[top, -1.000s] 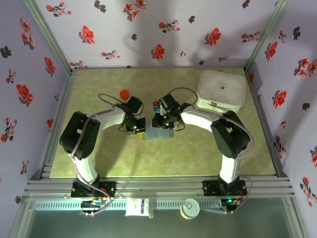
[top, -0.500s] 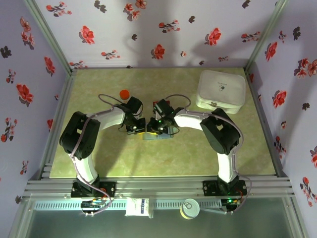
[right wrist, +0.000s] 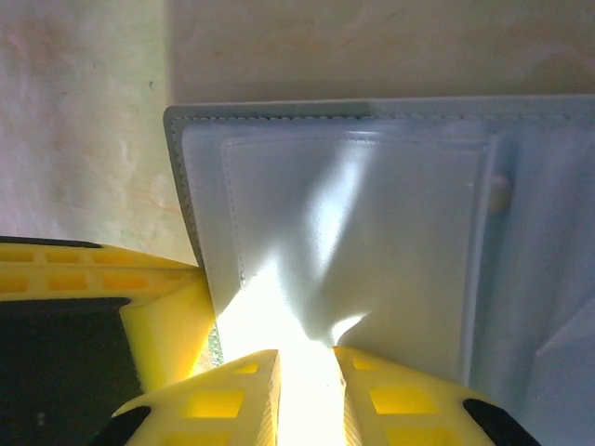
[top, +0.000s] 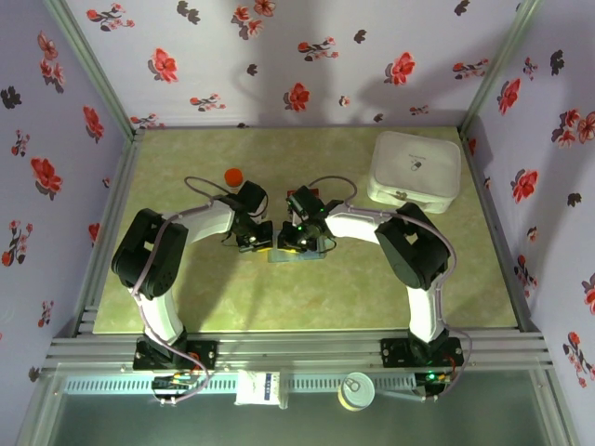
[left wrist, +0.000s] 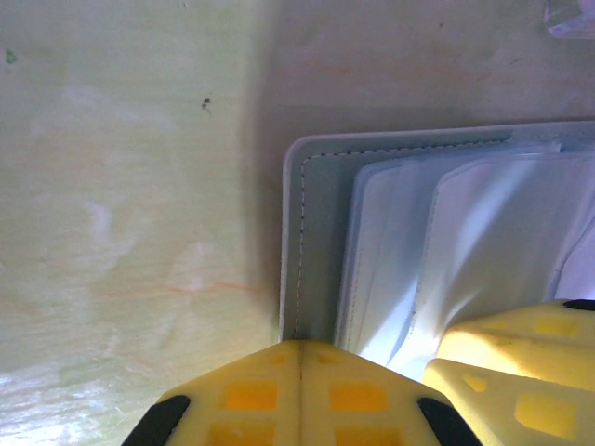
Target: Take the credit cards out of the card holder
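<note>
You had both arms bent inward so that they met over the middle of the counter (top: 372, 279), where the card holder (right wrist: 353, 214) lay open and flat with its pale blue-grey inside facing up. Your left hand (left wrist: 300, 358) was clenched, its two yellow tips pressed together with no gap. It sat at the holder's stitched left border, and you could not tell whether any of that border was caught between the tips. The clear sleeves fanned out just to the right of it.

Your right hand (right wrist: 307, 358) was part open, with a clear gap between the tips. The tips were low over the holder's inner panel, not closed on it, though glare washed out the view between them. A small round stud (right wrist: 500, 190) showed on the panel farther right. The two hands were just beside each other.

A big white rounded box (top: 416, 167) stood well apart at the far right of the counter. A small red object (top: 233, 176) sat beyond your left arm.
</note>
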